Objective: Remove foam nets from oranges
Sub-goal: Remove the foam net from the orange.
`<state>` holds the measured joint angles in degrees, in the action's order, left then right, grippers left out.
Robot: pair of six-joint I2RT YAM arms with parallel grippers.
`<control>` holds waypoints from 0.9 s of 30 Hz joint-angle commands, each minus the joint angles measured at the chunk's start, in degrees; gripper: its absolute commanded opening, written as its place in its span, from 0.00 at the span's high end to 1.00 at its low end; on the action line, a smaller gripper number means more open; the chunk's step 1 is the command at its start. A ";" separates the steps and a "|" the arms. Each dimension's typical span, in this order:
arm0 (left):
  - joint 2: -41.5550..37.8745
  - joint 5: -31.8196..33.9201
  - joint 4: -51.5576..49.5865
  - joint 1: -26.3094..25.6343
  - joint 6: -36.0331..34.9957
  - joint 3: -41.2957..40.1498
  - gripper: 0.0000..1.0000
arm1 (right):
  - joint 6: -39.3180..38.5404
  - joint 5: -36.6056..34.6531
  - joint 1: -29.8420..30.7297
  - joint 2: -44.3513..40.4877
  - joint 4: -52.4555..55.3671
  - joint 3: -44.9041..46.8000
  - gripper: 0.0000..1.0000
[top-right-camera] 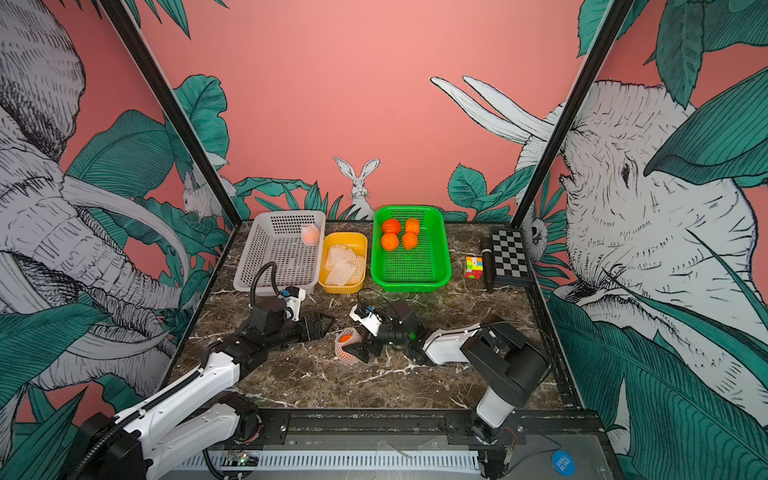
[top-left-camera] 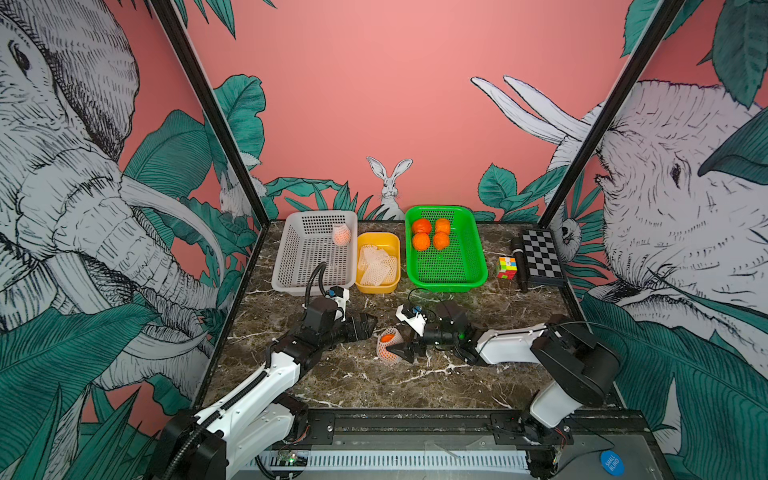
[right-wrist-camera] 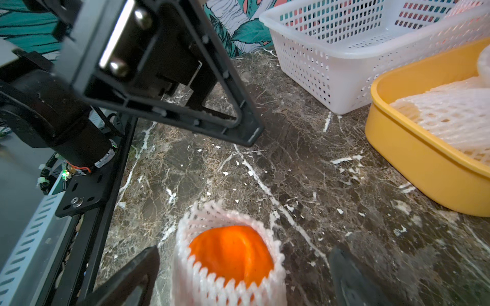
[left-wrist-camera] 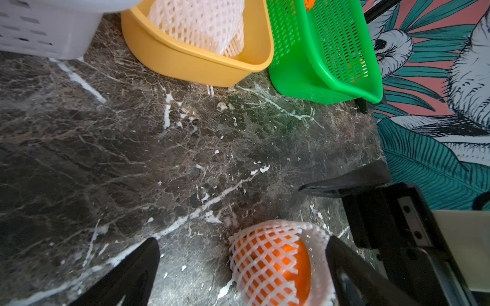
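Left gripper [top-left-camera: 371, 326] and right gripper [top-left-camera: 399, 345], both released, flank an orange [top-left-camera: 387, 338] on the surface [top-left-camera: 374, 386], seemingly poised to strip its foam net [top-left-camera: 384, 354].

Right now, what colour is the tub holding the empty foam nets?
Yellow. The tub shows best in a top view.

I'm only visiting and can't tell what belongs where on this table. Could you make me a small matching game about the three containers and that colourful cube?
Things:
1. white basket
2. yellow tub
3. green basket
4. puzzle cube

What goes with each:
A. four bare oranges
B. stands on the tabletop, near the chequered board
C. empty foam nets
D. one netted orange

Pairs: 1-D, 2-C, 3-A, 4-B.
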<state>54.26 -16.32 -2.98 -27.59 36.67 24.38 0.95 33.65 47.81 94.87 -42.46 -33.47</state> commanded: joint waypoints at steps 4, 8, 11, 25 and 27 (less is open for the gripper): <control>0.48 -1.09 2.81 0.35 0.77 -2.12 0.01 | -0.06 2.19 0.88 2.65 -1.64 -2.97 0.04; 1.35 -1.35 2.98 0.33 0.21 -2.07 0.01 | -0.29 4.21 0.84 3.01 -0.63 -3.53 0.23; 2.07 -1.42 3.03 0.35 -0.18 -1.86 0.01 | -0.75 4.48 0.88 1.99 0.83 -3.15 0.36; 4.18 -2.04 2.56 0.70 -2.43 0.61 0.01 | -0.96 3.04 0.96 -5.73 3.76 0.15 0.94; 3.55 -2.06 1.91 0.70 -3.14 1.52 0.01 | -0.89 2.37 0.90 -7.12 3.79 0.00 0.94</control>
<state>58.83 -17.78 -1.08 -27.20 34.87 23.62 0.56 36.77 48.40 90.37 -37.82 -33.32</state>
